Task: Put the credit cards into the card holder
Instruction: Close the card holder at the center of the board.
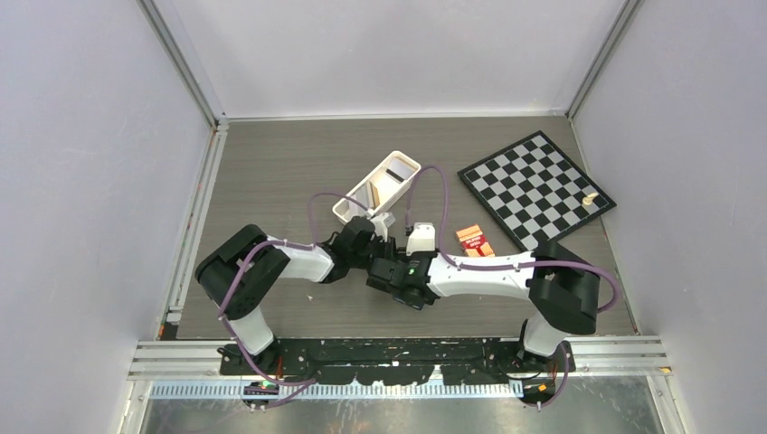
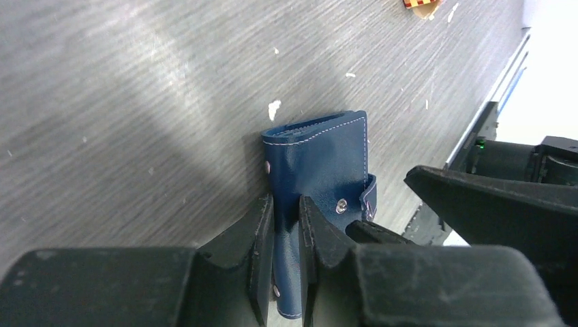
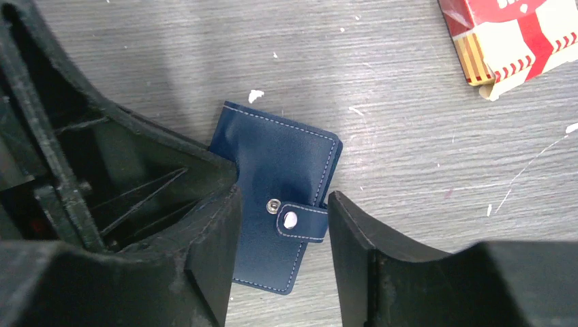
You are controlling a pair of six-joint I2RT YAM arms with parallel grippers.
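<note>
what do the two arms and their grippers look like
Both the left arm and right arm have white tubular links between bulky black joint housings, with thin purple cables looping along them. A small green light glows near the right wrist. The left gripper and right gripper have matte black, wedge-shaped fingers with ribbed, hollowed sides.

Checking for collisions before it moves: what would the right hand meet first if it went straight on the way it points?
The unsnapped card holder, lying directly ahead of the open right hand; one finger may touch its cover first, depth unclear.
</note>
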